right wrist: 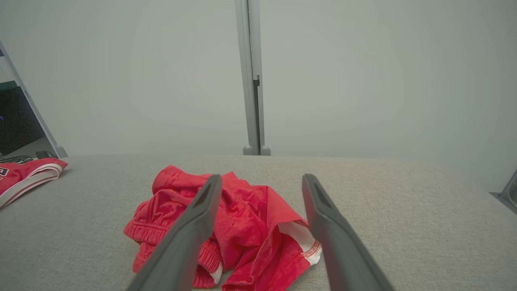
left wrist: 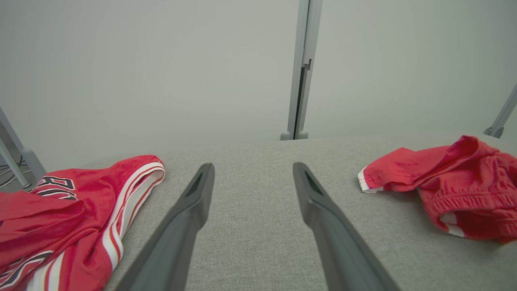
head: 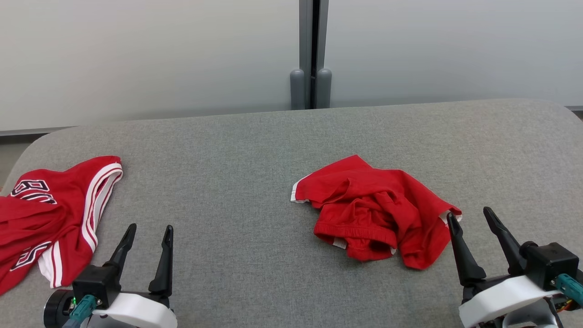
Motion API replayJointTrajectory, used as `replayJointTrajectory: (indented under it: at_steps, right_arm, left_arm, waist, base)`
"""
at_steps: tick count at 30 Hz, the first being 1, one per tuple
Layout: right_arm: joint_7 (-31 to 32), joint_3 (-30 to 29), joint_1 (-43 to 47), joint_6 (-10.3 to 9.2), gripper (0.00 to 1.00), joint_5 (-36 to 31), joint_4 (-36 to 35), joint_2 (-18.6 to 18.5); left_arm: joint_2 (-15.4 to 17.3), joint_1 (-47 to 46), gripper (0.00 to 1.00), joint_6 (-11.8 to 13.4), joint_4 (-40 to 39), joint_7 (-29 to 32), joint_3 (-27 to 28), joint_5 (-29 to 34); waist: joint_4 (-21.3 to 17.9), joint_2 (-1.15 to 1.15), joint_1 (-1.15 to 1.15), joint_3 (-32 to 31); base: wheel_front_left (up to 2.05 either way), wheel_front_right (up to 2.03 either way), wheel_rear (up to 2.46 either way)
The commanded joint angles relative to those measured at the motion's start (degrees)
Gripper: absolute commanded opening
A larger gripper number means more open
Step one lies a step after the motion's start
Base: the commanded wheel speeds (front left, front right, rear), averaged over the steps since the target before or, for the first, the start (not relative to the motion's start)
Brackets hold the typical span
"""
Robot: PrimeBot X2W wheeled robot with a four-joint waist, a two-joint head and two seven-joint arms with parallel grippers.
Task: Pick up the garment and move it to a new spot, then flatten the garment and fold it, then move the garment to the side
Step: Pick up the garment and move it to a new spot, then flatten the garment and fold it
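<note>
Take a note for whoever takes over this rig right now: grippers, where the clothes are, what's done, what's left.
Left gripper: jaws open, empty, over bare table beside the jersey.
Right gripper: jaws open, empty, at the right edge of the shorts.
Shorts crumpled mid-table; jersey loose at the table's left edge.
Done: nothing visible; shorts not yet picked up.
Left: pick up, move, flatten, fold, set aside.
</note>
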Motion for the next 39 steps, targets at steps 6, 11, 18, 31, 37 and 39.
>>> replayJointTrajectory:
  at_steps: [6,11,18,31,37,39]
  right_arm:
    - [0.36,-0.08,-0.01,0.0,1.0,-0.28,-0.34,0.11]
    - [0.7,0.65,-0.32,0.0,1.0,-0.35,-0.18,0.12]
    - [2.5,6.59,-1.67,0.0,1.0,-0.56,1.31,-1.16]
    - [8.67,23.09,-14.53,-0.01,1.0,-6.72,10.7,-4.78]
    - [9.53,21.32,-17.16,-0.01,0.0,-9.31,13.58,-3.17]
    - [8.91,20.37,-17.43,-0.01,0.0,-9.24,13.49,-2.58]
  left_arm:
    - [0.47,-0.25,1.0,0.38,-0.2,-0.03,-0.17,-0.32]
    - [0.45,-0.92,1.0,0.47,-0.16,0.01,-0.4,-0.43]
    - [0.06,-3.07,1.0,0.49,-0.47,0.16,-1.17,-0.18]
    - [-2.03,-11.1,1.0,-0.57,0.22,-1.3,-2.69,0.69]
    - [-2.66,-12.47,1.0,-0.78,1.36,-1.91,-2.44,0.95]
    - [-2.71,-12.5,1.0,-0.79,1.59,-1.98,-2.25,1.03]
  waist:
    - [0.06,0.0,0.0,0.29]
    - [0.25,0.0,0.0,0.57]
    - [1.53,0.0,0.0,2.65]
    - [5.4,0.0,0.0,11.82]
    - [5.68,0.0,0.0,12.95]
    - [5.48,0.0,0.0,13.02]
  base:
    - [0.0,0.0,0.0]
    - [0.0,0.0,0.0]
    - [0.0,0.0,0.0]
    - [0.0,0.0,0.0]
    - [0.0,0.0,0.0]
    - [0.0,0.0,0.0]
